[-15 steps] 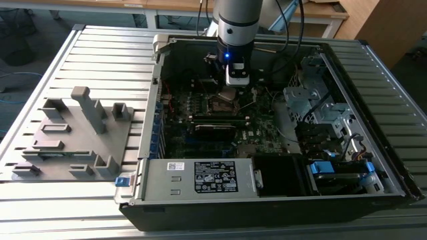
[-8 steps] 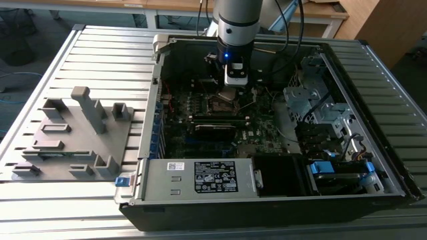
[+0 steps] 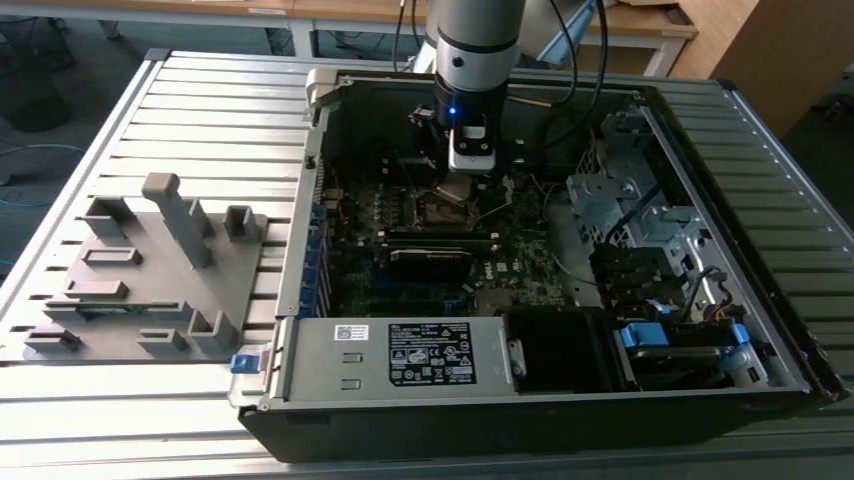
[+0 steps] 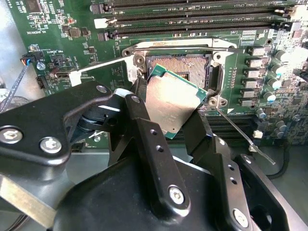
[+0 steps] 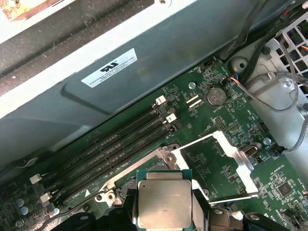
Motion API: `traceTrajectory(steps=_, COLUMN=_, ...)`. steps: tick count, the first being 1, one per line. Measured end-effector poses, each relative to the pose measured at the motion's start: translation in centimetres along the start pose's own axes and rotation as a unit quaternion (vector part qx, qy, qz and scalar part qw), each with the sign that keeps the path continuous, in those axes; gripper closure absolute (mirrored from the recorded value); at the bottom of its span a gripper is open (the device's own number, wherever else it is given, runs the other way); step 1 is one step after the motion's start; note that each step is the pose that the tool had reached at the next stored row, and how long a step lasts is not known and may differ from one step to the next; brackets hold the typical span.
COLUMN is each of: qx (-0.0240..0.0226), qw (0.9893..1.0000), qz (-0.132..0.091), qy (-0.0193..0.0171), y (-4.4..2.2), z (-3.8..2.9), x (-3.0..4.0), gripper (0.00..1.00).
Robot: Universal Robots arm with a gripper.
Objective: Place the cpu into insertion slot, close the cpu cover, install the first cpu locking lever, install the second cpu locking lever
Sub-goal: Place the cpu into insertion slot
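Cpu [image 4: 178, 98] was pinched by two opposite edges between the black fingers [image 4: 147, 134] of the gripper [image 4: 169, 105]. It was held just over one edge of the open socket [image 4: 185, 65], not seated.

Arm [image 3: 474, 40] hung straight down into the open computer case [image 3: 534, 425], wrist over the green motherboard [image 4: 62, 29].

Case lay on a slatted metal table [image 3: 200, 110]. A grey fixture block [image 3: 147, 270] sat at the exterior view's left, and desks [image 3: 347, 10] stood behind.

Beside the socket the cpu cover [image 5: 236, 156] stood swung open. A thin lever wire [image 4: 236, 127] slanted off from the socket's corner.

Chip's dull metal top faced both wrist cameras. It was square, so it showed no long axis. In the second wrist view its edges sat skewed to the socket's, one corner toward the contacts.
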State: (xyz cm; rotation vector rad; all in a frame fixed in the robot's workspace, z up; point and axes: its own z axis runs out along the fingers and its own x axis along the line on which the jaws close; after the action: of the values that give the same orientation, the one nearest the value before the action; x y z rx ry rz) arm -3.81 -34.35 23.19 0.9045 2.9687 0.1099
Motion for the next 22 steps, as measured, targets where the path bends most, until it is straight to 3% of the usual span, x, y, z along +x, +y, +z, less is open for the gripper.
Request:
traceTrajectory(steps=6, qx=0.0005, qw=0.9994, qz=0.033, qy=-0.0026, y=0.0, z=0.03, x=0.0, gripper=0.46)
traceTrajectory(steps=11, qx=0.001, qw=0.9974, qz=0.072, qy=-0.0057, y=-0.01, z=0.07, x=0.0, gripper=0.46)
traceTrajectory(steps=16, qx=0.0016, qw=0.9931, qz=0.117, qy=-0.0092, y=-0.01, z=0.11, x=0.0, gripper=0.46)
traceTrajectory(steps=22, qx=0.0024, qw=0.9855, qz=0.169, qy=-0.0133, y=-0.01, z=0.15, x=0.0, gripper=0.46)
